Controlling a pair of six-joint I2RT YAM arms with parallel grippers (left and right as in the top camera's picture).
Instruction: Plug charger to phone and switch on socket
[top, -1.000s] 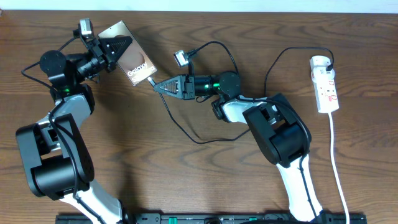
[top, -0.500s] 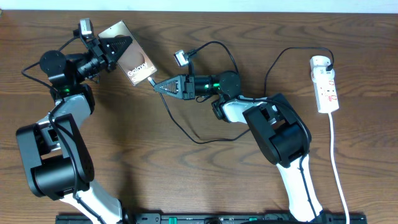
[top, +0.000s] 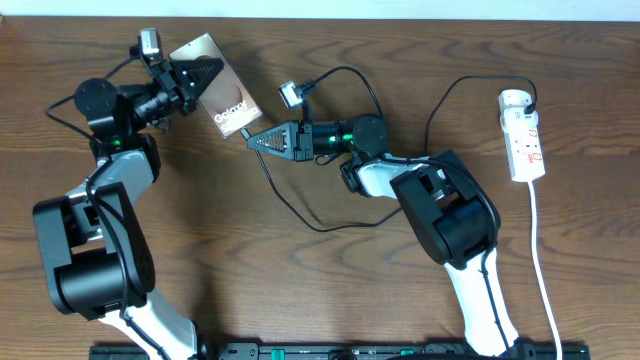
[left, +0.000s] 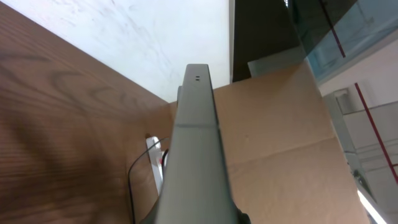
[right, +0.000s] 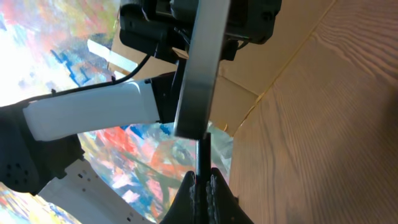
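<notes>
My left gripper (top: 205, 72) is shut on the phone (top: 222, 95), a light pinkish-tan rectangle with white lettering, held tilted above the table at the upper left. In the left wrist view the phone's grey edge (left: 194, 149) runs up the middle. My right gripper (top: 250, 138) is shut on the connector tip of the charger (top: 290, 200), a thin black cable. The tip meets the phone's lower edge (right: 198, 134). My right gripper's fingers (right: 203, 180) pinch the tip. The cable loops across the table to a black plug (top: 528, 98) in the socket (top: 524, 135), a white power strip at the far right.
The socket's white cord (top: 540, 260) runs down the right side toward the front edge. A small camera (top: 291, 94) on its lead stands above my right gripper. The arm bases take up the front left and front right of the wooden table (top: 300, 290).
My left gripper has shifted the phone a little to the right, toward my right gripper. The right arm has stayed in place with the charger tip.
</notes>
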